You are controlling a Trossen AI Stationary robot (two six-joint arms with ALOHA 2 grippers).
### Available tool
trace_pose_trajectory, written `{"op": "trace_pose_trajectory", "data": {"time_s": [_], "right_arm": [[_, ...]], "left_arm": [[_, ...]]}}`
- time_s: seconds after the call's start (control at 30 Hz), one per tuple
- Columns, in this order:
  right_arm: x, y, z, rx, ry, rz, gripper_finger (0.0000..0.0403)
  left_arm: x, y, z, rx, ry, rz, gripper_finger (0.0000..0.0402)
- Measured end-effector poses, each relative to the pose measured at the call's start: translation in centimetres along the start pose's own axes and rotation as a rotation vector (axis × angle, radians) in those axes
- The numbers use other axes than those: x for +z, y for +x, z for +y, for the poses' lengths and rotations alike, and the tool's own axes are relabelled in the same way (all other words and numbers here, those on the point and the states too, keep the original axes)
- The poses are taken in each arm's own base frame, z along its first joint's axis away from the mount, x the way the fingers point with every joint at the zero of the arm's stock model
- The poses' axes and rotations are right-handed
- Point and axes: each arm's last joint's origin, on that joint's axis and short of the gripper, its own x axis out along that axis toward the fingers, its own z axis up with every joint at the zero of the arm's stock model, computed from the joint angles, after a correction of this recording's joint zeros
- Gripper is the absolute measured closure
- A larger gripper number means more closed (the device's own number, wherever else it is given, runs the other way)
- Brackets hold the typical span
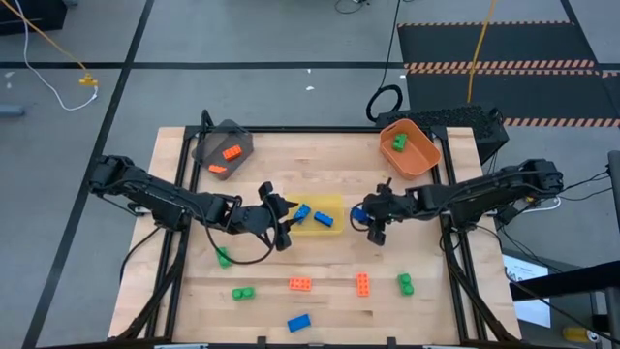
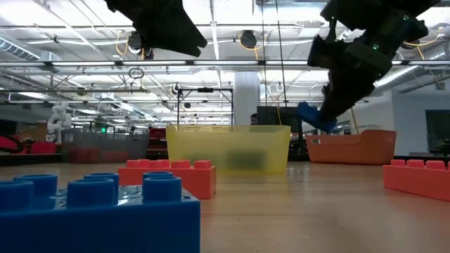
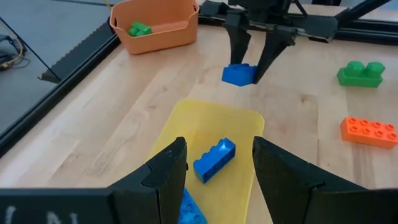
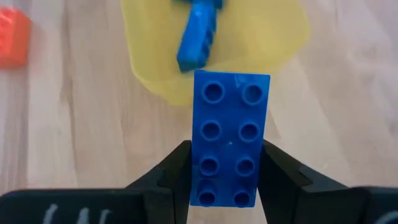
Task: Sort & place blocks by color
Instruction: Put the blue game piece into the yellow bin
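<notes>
My right gripper (image 1: 371, 225) is shut on a blue block (image 4: 229, 124), just right of the yellow bin (image 1: 334, 202). The low view shows this blue block (image 2: 314, 116) in the air. Two blue blocks (image 3: 214, 158) lie in the yellow bin. My left gripper (image 1: 283, 221) stands open over the bin's left end, with nothing between its fingers (image 3: 168, 171). On the near half of the table lie loose blocks: green ones (image 1: 223, 257) (image 1: 242, 292) (image 1: 405, 283), orange ones (image 1: 300, 284) (image 1: 362, 283) and a blue one (image 1: 298, 322). My right gripper pinches the blue block's two long sides (image 4: 198, 180) between its two fingers, near one end. The fingers slant down from the table's right and lie along the block. Its studded face is turned to the wrist camera. The block juts out past the fingertips, tilted and clear of the table.
A grey bin (image 1: 225, 143) with orange blocks stands at the far left corner. An orange bin (image 1: 418, 160) with a green block stands at the far right. Bare wood lies between the yellow bin and the loose blocks.
</notes>
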Motion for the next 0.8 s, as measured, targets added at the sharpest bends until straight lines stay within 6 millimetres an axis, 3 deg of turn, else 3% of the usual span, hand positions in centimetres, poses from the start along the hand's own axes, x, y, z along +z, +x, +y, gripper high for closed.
{"op": "trace_pose_trajectory", "data": {"time_s": [0.37, 0.8], "right_arm": [[2.8, 0.3, -1.0, 0.042, -0.115, -0.241, 0.0281], [3.6, 4.0, -1.7, 0.111, -0.156, -0.293, 0.0281]], "left_arm": [[0.4, 0.4, 0.8, 0.026, -0.1, -0.017, 0.022], [0.9, 0.7, 1.3, 0.034, -0.135, -0.051, 0.022]]}}
